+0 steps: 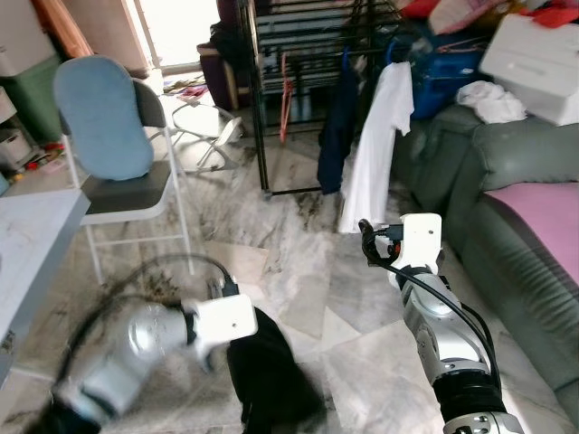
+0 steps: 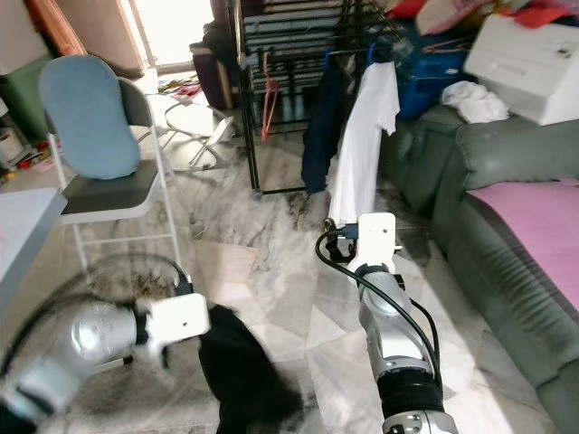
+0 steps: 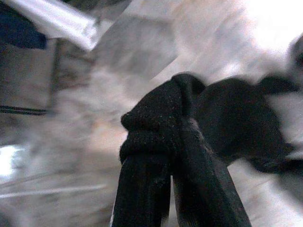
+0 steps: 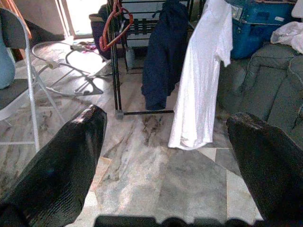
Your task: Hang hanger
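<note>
A black garment [image 1: 267,371] hangs low over the marble floor in front of me. My left gripper [image 3: 173,137] is shut on a bunched fold at its top; whether a hanger is inside the cloth I cannot tell. The left arm is blurred. My right gripper [image 4: 165,127] is open and holds nothing. It is raised at mid-height and points toward the black clothes rack [image 1: 271,99]. On that rack hang a white shirt [image 1: 375,145], a navy garment [image 1: 336,136] and a red hanger [image 1: 286,95].
A folding chair [image 1: 113,136] with a blue cushion stands to the left, with a table edge [image 1: 27,235] nearer me. A green sofa [image 1: 525,226] with a pink cover lines the right side. A white box [image 1: 534,54] and clutter sit behind it.
</note>
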Robot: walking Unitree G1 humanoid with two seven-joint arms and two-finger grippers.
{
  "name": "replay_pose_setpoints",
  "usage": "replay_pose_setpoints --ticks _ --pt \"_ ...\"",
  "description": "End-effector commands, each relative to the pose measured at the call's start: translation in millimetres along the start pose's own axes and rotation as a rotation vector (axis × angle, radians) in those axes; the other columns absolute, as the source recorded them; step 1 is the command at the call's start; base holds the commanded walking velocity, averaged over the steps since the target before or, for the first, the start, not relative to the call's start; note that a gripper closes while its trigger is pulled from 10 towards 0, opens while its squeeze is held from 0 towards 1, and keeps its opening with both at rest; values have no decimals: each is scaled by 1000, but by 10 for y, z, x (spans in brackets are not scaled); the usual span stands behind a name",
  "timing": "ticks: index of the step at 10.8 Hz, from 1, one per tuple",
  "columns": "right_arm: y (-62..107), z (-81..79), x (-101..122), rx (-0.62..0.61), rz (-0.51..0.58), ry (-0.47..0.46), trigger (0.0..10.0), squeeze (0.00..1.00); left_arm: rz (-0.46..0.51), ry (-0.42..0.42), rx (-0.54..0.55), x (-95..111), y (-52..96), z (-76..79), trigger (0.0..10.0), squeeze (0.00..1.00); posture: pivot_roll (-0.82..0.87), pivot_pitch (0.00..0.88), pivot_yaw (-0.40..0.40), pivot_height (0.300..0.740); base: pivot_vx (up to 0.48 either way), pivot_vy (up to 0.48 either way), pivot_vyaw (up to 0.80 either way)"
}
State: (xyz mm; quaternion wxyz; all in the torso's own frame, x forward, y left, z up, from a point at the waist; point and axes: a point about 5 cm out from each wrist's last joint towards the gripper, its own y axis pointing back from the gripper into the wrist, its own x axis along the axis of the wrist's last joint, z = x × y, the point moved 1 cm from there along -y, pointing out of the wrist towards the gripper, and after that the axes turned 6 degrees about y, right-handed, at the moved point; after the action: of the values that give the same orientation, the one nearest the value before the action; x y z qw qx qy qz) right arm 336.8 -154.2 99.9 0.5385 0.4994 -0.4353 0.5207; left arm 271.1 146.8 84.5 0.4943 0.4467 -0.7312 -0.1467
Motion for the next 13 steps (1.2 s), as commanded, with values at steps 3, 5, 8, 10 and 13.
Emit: replay_pose_setpoints --ticks 3,5,8,10,13 --pt "-30 -68 27 7 12 -10 10000 0 33 -262 449 141 130 -675 10000 0 -35 0 71 740 0 0 0" --pt "-54 -87 46 8 18 -12 10000 0 123 -317 630 305 232 -921 10000 0 -29 0 74 740 0 0 0" --pt "-61 -138 36 22 17 -13 10000 0 215 -42 97 214 -6 -212 10000 0 -22 0 68 740 0 0 0" --pt "-62 -135 30 25 15 -11 10000 0 -61 -202 10 -294 30 -45 10000 0 -25 0 67 740 0 0 0" --pt "-71 -159 29 33 13 -13 10000 0 26 -202 376 -135 45 -471 10000 0 -23 0 61 740 0 0 0"
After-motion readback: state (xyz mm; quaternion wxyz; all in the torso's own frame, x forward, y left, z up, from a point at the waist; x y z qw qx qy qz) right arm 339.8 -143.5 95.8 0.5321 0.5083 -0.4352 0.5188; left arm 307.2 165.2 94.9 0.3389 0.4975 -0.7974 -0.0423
